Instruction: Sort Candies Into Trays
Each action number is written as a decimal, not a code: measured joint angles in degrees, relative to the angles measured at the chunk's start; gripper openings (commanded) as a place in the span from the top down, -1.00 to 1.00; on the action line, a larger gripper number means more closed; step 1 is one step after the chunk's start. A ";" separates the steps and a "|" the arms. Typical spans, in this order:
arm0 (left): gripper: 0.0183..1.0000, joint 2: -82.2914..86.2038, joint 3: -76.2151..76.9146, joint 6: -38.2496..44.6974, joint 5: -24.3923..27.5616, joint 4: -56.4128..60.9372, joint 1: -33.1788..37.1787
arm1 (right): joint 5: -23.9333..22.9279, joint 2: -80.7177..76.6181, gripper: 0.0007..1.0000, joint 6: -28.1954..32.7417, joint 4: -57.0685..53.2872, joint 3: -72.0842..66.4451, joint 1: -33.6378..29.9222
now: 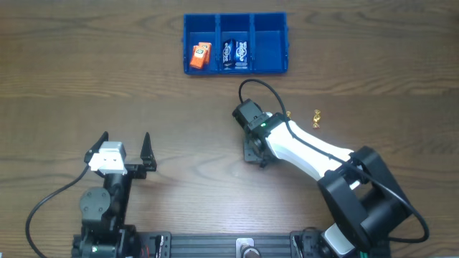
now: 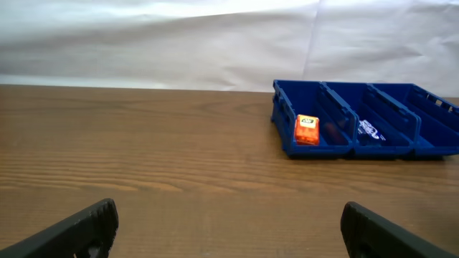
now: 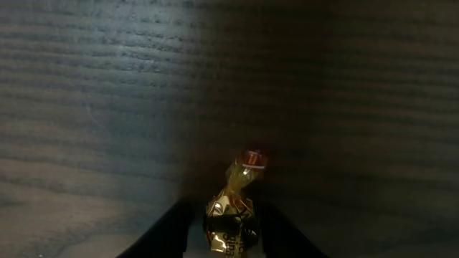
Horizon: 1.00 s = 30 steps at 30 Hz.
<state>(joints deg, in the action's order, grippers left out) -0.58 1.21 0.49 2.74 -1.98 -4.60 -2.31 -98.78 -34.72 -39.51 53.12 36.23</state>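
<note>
Gold-foil candy (image 3: 231, 215) between right gripper's closing fingers, mid-table, well nearer than the blue tray (image 1: 270, 43).
We judge it light, crinkly, slippery; grip the wrapped body, not the twisted end.

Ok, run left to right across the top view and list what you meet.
In order: left gripper → orange candy → dark blue candy → loose gold candy.

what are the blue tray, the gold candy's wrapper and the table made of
Blue tray: likely moulded plastic, uniform colour, thin walls.
Candy wrapper: probably metallic foil, shiny gold, crinkled, twisted end.
Table: wood or laminate, visible grain.
</note>
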 measured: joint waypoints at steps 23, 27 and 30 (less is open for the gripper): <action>-1.00 0.00 0.00 0.00 0.00 0.00 0.00 | -10.29 16.65 0.93 6.91 -3.58 24.41 -8.83; -1.00 0.00 0.00 -0.02 0.00 0.00 0.00 | -12.17 7.54 0.93 13.11 -1.97 39.74 -13.86; -0.99 0.00 0.00 0.00 -0.02 0.00 0.00 | -12.85 -2.64 0.93 17.27 -1.53 48.89 -15.65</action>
<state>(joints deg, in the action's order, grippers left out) -0.58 1.21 0.49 2.72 -1.98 -4.60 -15.16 -101.43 -17.45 -41.04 102.02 20.58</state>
